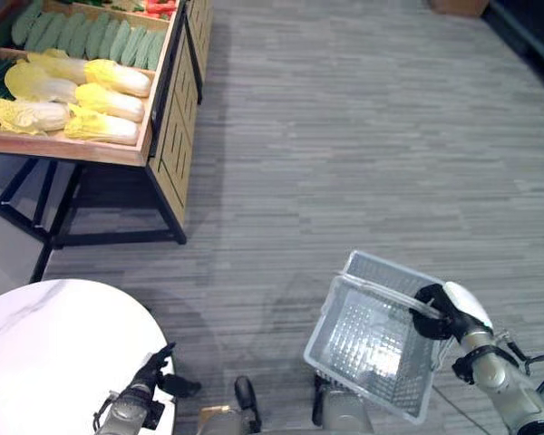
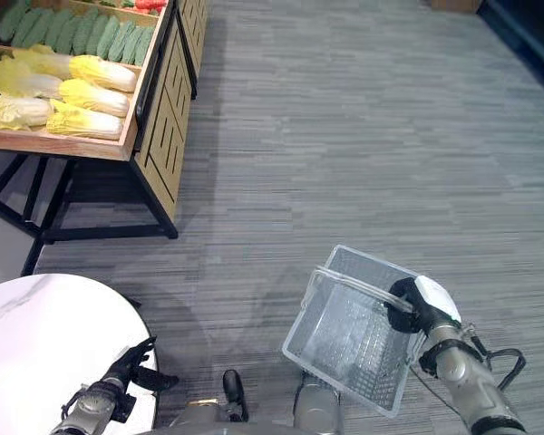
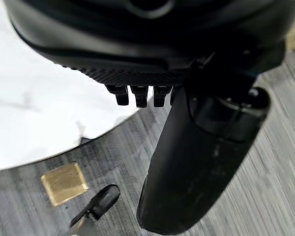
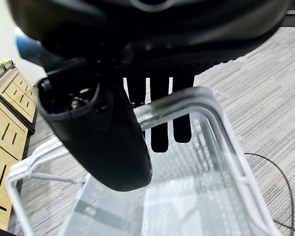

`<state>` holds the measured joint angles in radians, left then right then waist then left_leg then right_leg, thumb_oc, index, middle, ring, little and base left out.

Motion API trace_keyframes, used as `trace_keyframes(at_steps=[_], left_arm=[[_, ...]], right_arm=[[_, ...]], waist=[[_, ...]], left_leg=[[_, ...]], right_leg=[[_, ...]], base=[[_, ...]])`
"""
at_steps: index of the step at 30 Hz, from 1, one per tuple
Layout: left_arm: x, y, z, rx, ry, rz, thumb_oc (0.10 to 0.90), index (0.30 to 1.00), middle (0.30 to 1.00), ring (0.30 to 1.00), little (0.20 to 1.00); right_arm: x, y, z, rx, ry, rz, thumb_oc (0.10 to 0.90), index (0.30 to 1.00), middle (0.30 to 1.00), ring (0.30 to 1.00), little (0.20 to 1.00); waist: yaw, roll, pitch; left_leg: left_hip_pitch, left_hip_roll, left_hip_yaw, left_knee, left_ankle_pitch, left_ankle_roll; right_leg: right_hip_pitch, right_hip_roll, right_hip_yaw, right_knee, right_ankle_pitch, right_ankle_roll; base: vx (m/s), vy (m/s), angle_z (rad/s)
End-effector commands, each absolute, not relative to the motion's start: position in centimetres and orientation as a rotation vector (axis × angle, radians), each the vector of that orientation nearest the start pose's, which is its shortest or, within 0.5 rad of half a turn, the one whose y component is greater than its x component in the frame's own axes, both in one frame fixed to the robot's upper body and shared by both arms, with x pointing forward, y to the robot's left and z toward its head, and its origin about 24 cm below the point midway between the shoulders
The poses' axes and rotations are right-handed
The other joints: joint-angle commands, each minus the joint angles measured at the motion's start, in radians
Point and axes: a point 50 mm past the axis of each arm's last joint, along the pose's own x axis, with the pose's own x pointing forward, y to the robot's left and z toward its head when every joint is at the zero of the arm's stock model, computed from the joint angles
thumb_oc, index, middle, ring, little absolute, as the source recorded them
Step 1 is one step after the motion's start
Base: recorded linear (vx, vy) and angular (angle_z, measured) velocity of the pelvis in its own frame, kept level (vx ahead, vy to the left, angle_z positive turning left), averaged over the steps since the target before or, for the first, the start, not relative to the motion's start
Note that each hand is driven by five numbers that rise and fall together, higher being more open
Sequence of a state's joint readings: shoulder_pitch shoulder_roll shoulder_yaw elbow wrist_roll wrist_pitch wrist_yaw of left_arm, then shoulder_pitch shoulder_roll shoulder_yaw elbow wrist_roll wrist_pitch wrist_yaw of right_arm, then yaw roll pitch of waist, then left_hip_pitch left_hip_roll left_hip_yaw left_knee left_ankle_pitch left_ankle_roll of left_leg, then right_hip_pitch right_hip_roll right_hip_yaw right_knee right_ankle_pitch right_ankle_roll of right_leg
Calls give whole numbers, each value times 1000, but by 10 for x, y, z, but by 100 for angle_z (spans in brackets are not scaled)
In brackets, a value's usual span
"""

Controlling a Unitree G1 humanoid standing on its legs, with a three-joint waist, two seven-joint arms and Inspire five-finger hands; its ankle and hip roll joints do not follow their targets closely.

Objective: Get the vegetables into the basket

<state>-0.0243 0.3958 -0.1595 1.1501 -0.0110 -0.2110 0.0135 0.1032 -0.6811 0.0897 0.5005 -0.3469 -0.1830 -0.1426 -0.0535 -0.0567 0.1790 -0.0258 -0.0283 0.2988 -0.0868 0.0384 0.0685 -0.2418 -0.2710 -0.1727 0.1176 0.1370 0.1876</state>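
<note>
Right hand is curled round the handle of the empty basket, left hand hangs loose w/ nothing in it, veg sits way off ahead-left on the stand, so imo keep the basket level while closing in.

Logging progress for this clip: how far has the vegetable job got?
Done: the right hand has the clear basket by its handle. No vegetables are loaded: the basket is empty. The cabbages and cucumbers lie on the wooden stand. The left hand hangs open by the white table.
</note>
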Motion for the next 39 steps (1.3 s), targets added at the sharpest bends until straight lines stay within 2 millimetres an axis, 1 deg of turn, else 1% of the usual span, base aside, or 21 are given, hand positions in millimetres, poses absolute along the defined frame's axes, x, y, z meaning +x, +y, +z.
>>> trace_keyframes(at_steps=[1,3,4,6,12,15,17,19,21,22,24,25,26,27,30,31,32,33,36,37,39], left_arm=[[143,288,-121,417,881,145,900,1000,1000,1000,1000],[137,282,-126,417,907,115,900,1000,1000,1000,1000],[131,279,-129,412,924,106,900,1000,1000,1000,1000],[125,276,-132,400,941,105,900,1000,1000,1000,1000],[127,266,-135,358,938,118,900,1000,1000,1000,1000],[135,263,-133,353,906,118,900,1000,1000,1000,1000],[142,262,-130,348,885,123,900,1000,1000,1000,1000],[145,261,-129,351,874,122,900,1000,1000,1000,1000],[145,260,-130,361,875,121,900,1000,1000,1000,1000],[145,260,-130,365,874,119,900,1000,1000,1000,1000],[145,259,-129,387,869,103,900,1000,1000,1000,1000],[145,260,-129,397,871,97,900,1000,1000,1000,1000],[145,262,-129,400,876,100,900,1000,1000,1000,1000],[139,264,-131,407,901,96,900,1000,1000,1000,1000],[136,266,-132,415,916,97,900,1000,1000,1000,1000],[136,265,-133,427,919,78,900,1000,1000,1000,1000],[136,265,-133,428,919,78,900,1000,1000,1000,1000],[137,265,-132,443,914,60,900,1000,1000,1000,1000],[144,269,-127,449,886,73,900,1000,1000,1000,1000],[146,271,-125,454,872,74,900,1000,1000,1000,1000],[146,274,-124,456,873,79,900,1000,1000,1000,1000]], right_arm=[[241,-331,56,-1050,81,-223,400,300,300,300,300],[235,-334,52,-1054,101,-226,400,300,300,300,300],[227,-339,47,-1048,131,-240,400,300,300,300,300],[225,-341,47,-1042,137,-247,400,300,300,300,300],[215,-351,49,-1037,146,-287,400,300,300,300,300],[212,-355,52,-1065,144,-287,400,300,300,300,300],[212,-358,55,-1070,143,-302,400,300,300,300,300],[211,-360,56,-1069,141,-318,400,300,300,300,300],[212,-359,59,-1073,125,-325,400,300,300,300,300],[213,-359,59,-1075,123,-326,400,300,300,300,300],[215,-360,56,-1077,127,-340,400,300,300,300,300],[217,-358,55,-1074,127,-334,400,300,300,300,300],[219,-354,56,-1071,116,-317,400,300,300,300,300],[215,-349,46,-1064,149,-287,400,300,300,300,300],[212,-349,41,-1056,172,-288,400,300,300,300,300],[211,-349,37,-1029,185,-304,400,300,300,300,300],[212,-349,37,-1029,185,-304,400,300,300,300,300],[215,-344,34,-1011,182,-295,400,300,300,300,300],[218,-343,33,-1011,186,-293,400,300,300,300,300],[224,-338,34,-1008,168,-281,400,300,300,300,300],[229,-332,35,-1004,150,-262,400,300,300,300,300]], waist=[[11,-7,7],[3,-9,5],[3,-8,-10],[2,2,-24],[-2,43,-41],[7,29,-20],[17,19,1],[28,12,10],[35,11,5],[40,16,4],[62,33,5],[73,36,6],[75,39,4],[78,35,-11],[78,22,-22],[74,12,-25],[75,11,-25],[71,-3,-29],[72,-17,-32],[71,-24,-34],[76,-26,-33]], left_leg=[[43,75,-78,116,-133,-107],[72,79,-96,117,-150,-114],[90,88,-110,125,-164,-124],[93,112,-123,144,-154,-140],[64,189,-188,239,-29,-201],[-36,190,-227,451,41,-214],[-90,169,-259,491,54,-208],[-158,141,-260,435,13,-190],[-196,148,-249,313,-18,-176],[-205,159,-249,250,-2,-177],[-262,176,-279,139,97,-190],[-275,180,-297,108,117,-197],[-280,183,-291,95,131,-201],[-260,183,-243,110,131,-193],[-248,152,-237,121,105,-166],[-249,130,-220,150,76,-146],[-249,129,-218,152,74,-145],[-249,105,-199,180,43,-130],[-259,83,-182,214,6,-114],[-254,67,-172,220,-18,-98],[-240,57,-165,211,-30,-83]], right_leg=[[-26,-1,-6,-85,75,58],[-37,7,8,-89,91,60],[-15,19,3,-90,75,51],[1,41,-14,-83,58,34],[28,112,-47,-48,-29,-36],[72,133,-50,-52,-69,-81],[96,131,-53,-53,-89,-91],[117,123,-50,-58,-100,-84],[131,118,-47,-61,-117,-70],[136,119,-42,-60,-125,-67],[155,130,-23,-55,-146,-65],[174,135,-9,-53,-159,-65],[192,138,2,-54,-169,-65],[232,124,12,-47,-190,-55],[246,96,33,-27,-193,-40],[244,72,44,-12,-172,-26],[243,70,46,-11,-172,-25],[235,44,63,3,-126,-8],[222,19,72,10,-72,8],[209,3,86,23,-15,23],[186,-1,97,68,17,28]], base=[[258,-176,-12],[300,-218,18],[302,-271,62],[252,-277,70],[180,-252,27],[132,-239,7],[108,-154,13],[138,-62,3],[209,23,9],[223,87,0],[256,125,-24],[316,153,-36],[502,295,-42],[393,252,-49],[305,283,-56],[242,275,-31],[264,340,-15],[155,225,-4],[165,259,1],[167,259,-11],[134,210,-16]])
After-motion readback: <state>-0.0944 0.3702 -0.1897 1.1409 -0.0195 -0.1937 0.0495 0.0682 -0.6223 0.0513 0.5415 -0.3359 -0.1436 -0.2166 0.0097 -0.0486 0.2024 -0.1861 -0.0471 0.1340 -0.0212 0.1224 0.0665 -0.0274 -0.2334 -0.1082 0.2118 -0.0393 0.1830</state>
